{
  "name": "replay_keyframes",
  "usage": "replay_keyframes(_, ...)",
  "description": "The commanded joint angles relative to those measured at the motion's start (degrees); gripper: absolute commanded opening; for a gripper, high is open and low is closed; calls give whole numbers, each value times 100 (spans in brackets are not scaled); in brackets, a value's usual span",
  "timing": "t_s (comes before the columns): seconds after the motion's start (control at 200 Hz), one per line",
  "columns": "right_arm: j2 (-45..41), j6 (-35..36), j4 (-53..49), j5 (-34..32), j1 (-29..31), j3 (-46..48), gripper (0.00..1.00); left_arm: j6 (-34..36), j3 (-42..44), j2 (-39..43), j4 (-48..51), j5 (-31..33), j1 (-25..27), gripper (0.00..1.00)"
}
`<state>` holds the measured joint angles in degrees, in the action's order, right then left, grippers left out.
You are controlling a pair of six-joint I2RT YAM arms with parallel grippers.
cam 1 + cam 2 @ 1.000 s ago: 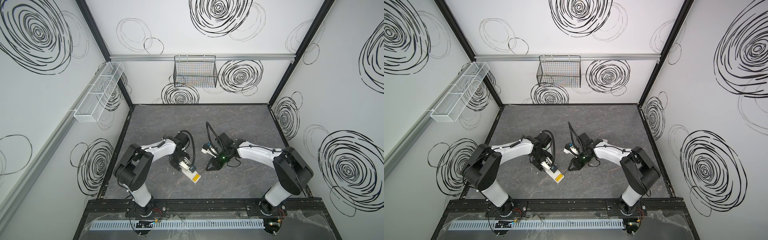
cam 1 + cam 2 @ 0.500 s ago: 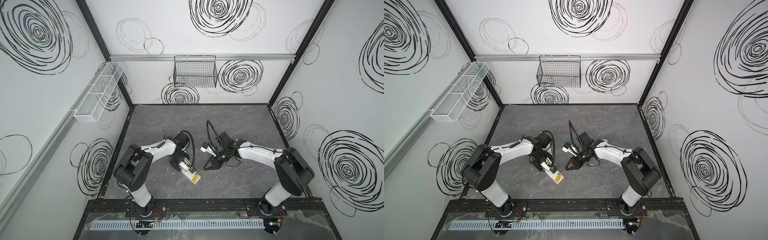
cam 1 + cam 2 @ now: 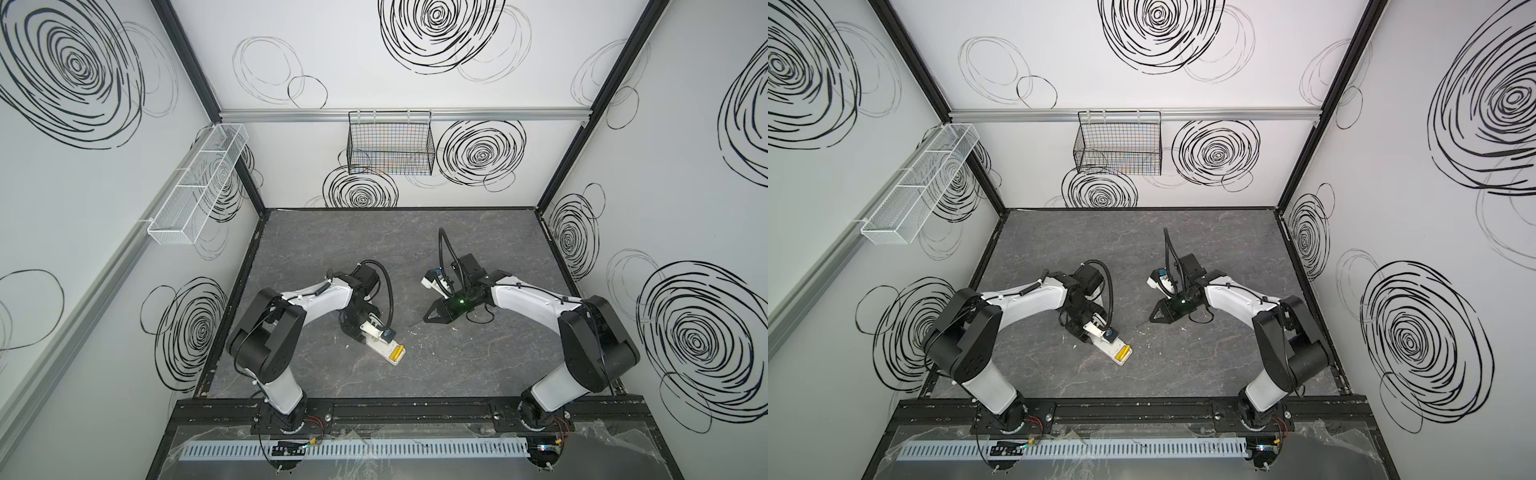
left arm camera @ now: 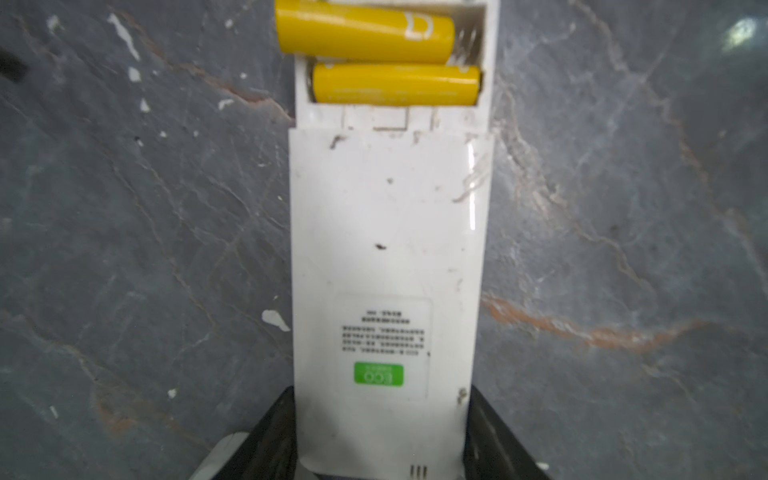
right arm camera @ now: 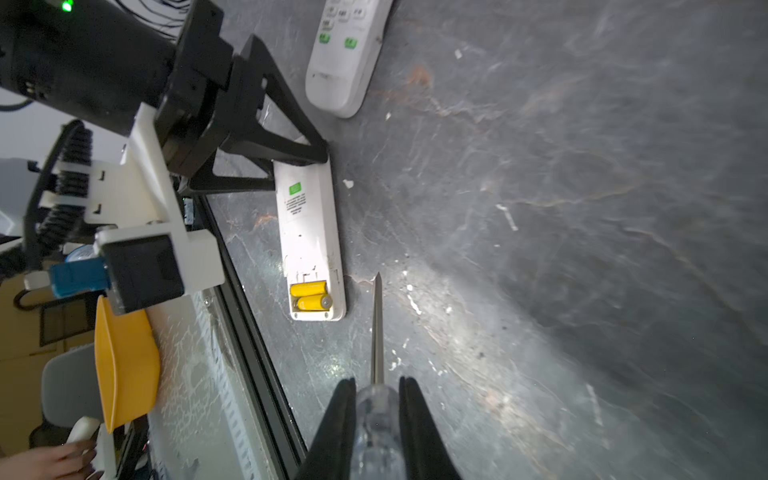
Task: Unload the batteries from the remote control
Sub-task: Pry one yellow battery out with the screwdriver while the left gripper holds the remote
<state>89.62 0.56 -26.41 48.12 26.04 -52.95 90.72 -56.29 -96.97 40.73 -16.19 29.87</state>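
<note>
Right gripper [image 5: 376, 384] shifted — batteries [image 4: 395, 85] crosswise, perhaps tilted

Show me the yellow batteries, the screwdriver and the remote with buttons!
yellow batteries [image 4: 395, 85]: left wrist view, on the side of one cell.
screwdriver [image 5: 377, 332]: right wrist view, on its metal shaft.
remote with buttons [image 5: 336, 83]: right wrist view, on its plain white end.

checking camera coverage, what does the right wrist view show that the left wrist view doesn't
Only right wrist: the screwdriver in the right pincer, and the buttons of a second remote. Only left wrist: a white mark on one of the yellow batteries. Both: the left pincer gripping the open remote, those batteries in its bay.
</note>
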Motion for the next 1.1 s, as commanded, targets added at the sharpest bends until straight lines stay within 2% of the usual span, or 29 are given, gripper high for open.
replay_keyframes(0.0,-403,-110,-53,-234,-324,-75,0,-454,-350,-72,17,-391,82,48)
replay_keyframes(0.165,-907,-621,355,-645,-918,267,0,-1511,-801,-334,-629,-558,206,45)
replay_keyframes(0.34,-1583,-1392,1335,-942,-1572,891,0,-2380,-1095,-858,-1888,57,426,43)
replay_keyframes(0.43,-1942,-1748,1893,-943,-1805,1323,0,-2725,-1687,-1239,-1585,133,451,43)
replay_keyframes(0.54,-2263,-1828,2113,-767,-2015,1591,0,-3632,-2744,-1620,-598,-556,341,42)
replay_keyframes(0.615,-2414,-1694,1988,-734,-2165,1612,0,-3940,-3037,-1664,-305,-787,367,40)
replay_keyframes(0.75,-2694,-1527,1790,-897,-2447,1629,0,-4503,-3137,-1629,-364,-916,434,39)
replay_keyframes(0.845,-2939,-1612,1962,-905,-2565,1737,0,-5401,-3129,-1661,-440,-1498,406,38)
replay_keyframes(0.966,-3143,-1717,2194,-879,-2646,1891,0,-6547,-2383,-1412,-1050,-2217,500,34)
replay_keyframes(1.096,-3205,-1691,2199,-922,-2657,1963,0,-7142,-1448,-1049,-1593,-2518,815,35)
